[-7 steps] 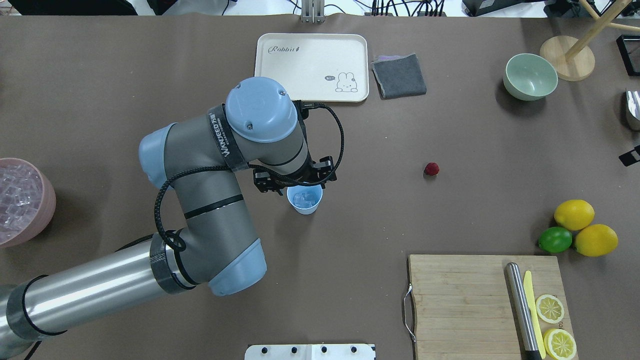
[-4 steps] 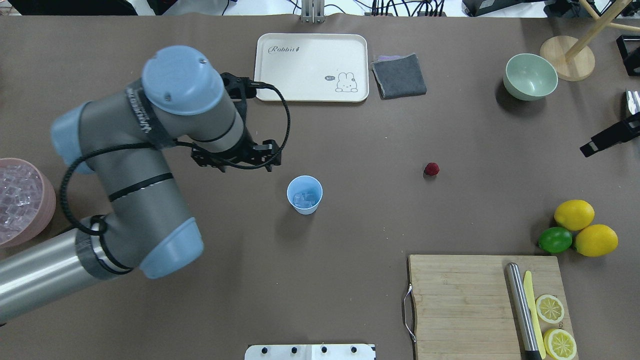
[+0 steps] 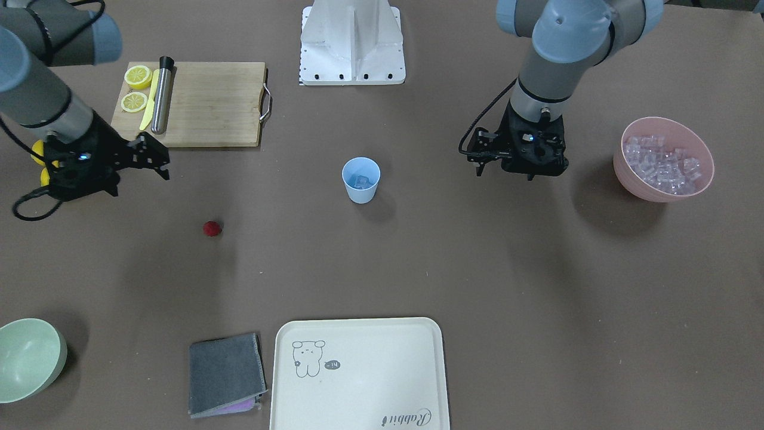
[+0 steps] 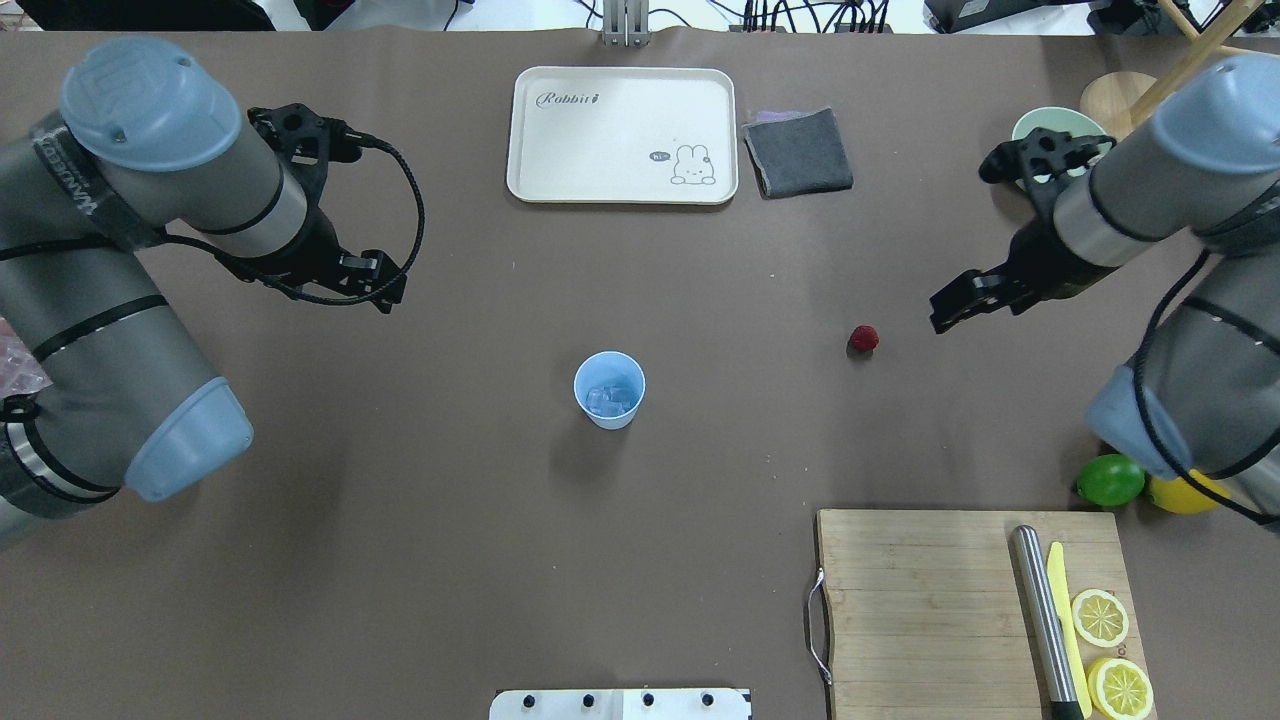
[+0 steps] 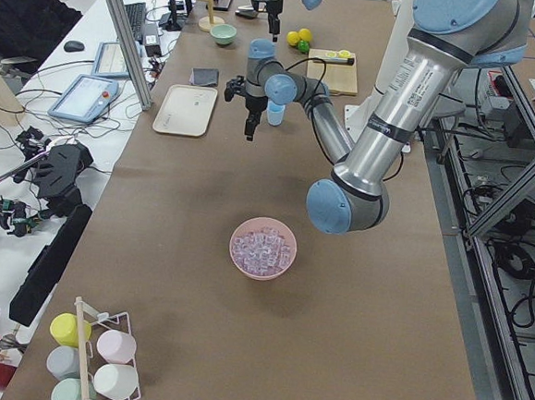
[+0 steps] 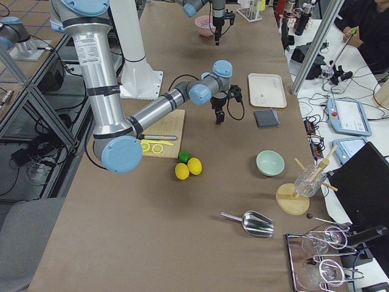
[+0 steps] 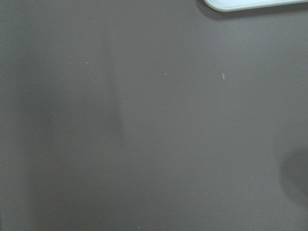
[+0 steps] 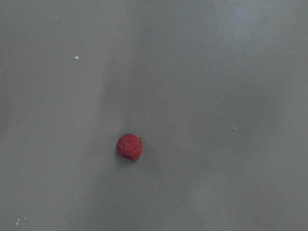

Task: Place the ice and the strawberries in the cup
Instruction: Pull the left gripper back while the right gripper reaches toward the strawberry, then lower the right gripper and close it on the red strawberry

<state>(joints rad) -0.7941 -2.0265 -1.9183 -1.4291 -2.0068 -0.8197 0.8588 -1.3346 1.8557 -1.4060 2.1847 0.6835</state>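
The strawberry lay alone on the bare brown bench, on the robot's right of the middle. The right pincer hung over the bench near it, a little farther to the right, and did not touch it. In the right wrist view the berry sat left of centre and low in the frame, with no fingers showing. This pincer was open.

The berry was small, round and dark red, with a finely pebbled skin. It cast a faint shadow on the matte bench covering.

The cup stood upright near the middle of the bench, well apart from both pincers. It was a smooth light-blue tumbler, tapered toward its base, and it held a few pieces of ice, clear and glassy with cube-like edges.

The left pincer hung over bare bench well away from the cup, on the robot's left. In the front view it was between the cup and a round pink bowl heaped with more clear cubes. The left wrist view gave only plain bench and one rounded corner of a pale tray, but this pincer was open too.
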